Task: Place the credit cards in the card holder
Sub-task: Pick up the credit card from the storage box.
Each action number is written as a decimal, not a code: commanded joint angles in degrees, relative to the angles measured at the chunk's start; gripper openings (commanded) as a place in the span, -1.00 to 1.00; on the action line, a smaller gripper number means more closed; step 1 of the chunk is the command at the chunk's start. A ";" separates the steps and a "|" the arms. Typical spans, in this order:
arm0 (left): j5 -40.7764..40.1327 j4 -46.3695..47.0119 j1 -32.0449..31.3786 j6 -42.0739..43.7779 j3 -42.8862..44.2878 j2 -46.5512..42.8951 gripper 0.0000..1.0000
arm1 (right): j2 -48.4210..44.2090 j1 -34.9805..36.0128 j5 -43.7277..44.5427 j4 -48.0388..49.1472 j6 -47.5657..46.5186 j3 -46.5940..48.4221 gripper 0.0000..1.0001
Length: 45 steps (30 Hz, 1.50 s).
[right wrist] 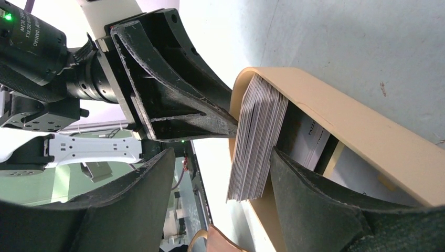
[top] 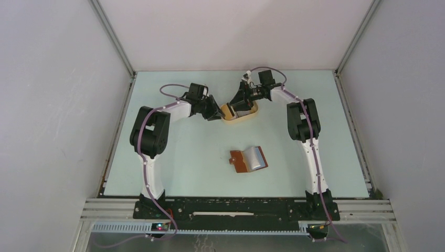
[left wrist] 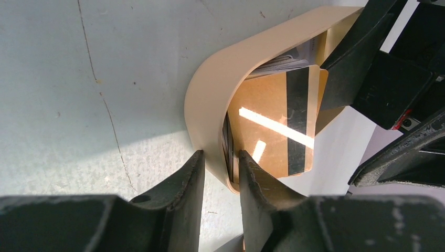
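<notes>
Cards (right wrist: pixel 260 131) stand on edge in the tray (left wrist: pixel 210 89).
Left gripper (left wrist: pixel 218 157) grasps the tray's rim; right gripper (right wrist: pixel 221 152), released, straddles the cards; the holder (top: pixel 247 160) lies open well in front of both.

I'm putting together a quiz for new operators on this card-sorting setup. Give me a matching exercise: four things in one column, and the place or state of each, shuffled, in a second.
Things:
1. wallet
2. tray
3. stack of cards
4. right tool

Places and states:
A. standing on edge inside the tray
B. open, one finger on each side of the cards
C. lying open in the middle of the table
D. wall pinched by the left tool

Pairs: 1-C, 2-D, 3-A, 4-B
</notes>
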 commanded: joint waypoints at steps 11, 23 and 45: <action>4.02 5.61 -0.49 -0.66 2.71 0.88 -0.40 | -3.35 5.34 4.27 -10.26 -5.65 4.05 0.56; 4.59 5.64 -0.49 -0.82 2.98 1.82 -0.43 | -3.00 8.13 10.63 -18.06 -12.73 7.93 0.59; 5.30 6.97 0.22 -1.13 2.79 2.52 -0.44 | -2.56 8.03 -2.34 -8.67 -4.51 5.30 0.40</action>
